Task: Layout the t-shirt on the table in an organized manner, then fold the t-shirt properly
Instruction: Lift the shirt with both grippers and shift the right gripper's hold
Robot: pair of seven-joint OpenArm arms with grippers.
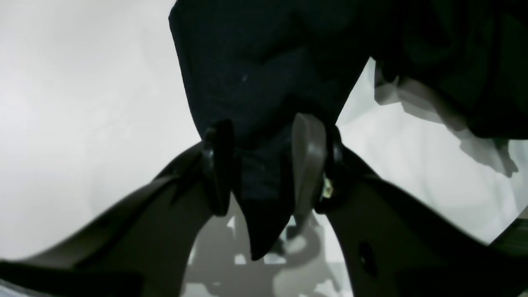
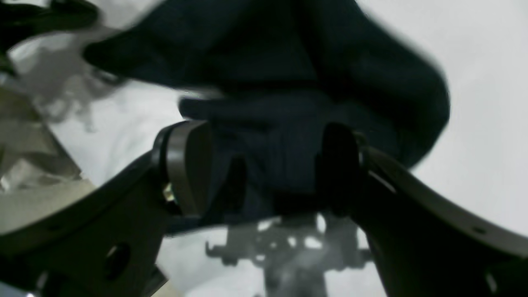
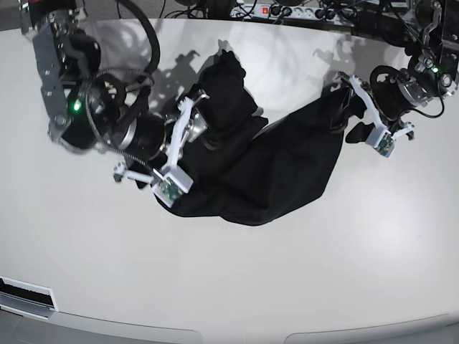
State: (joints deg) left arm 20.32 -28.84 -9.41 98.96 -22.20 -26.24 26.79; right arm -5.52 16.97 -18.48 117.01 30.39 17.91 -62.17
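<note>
The black t-shirt (image 3: 272,172) lies crumpled in a long heap across the middle of the white table (image 3: 229,287). My right gripper (image 2: 264,165) is at the heap's left end. Its jaws stand wide apart, with blurred dark fabric (image 2: 288,62) loose between and beyond the fingers (image 2: 185,165). At the shirt's right end, my left gripper (image 1: 264,165) has its jaws apart. A pointed corner of the shirt (image 1: 255,62) lies on the table below its fingers (image 1: 309,161). I cannot see the neckband or sleeves clearly.
A power strip and cables (image 3: 287,11) run along the table's far edge behind both arms. A small slotted plate (image 3: 25,294) sits at the front left corner. Bare white tabletop surrounds the shirt in front and on both sides.
</note>
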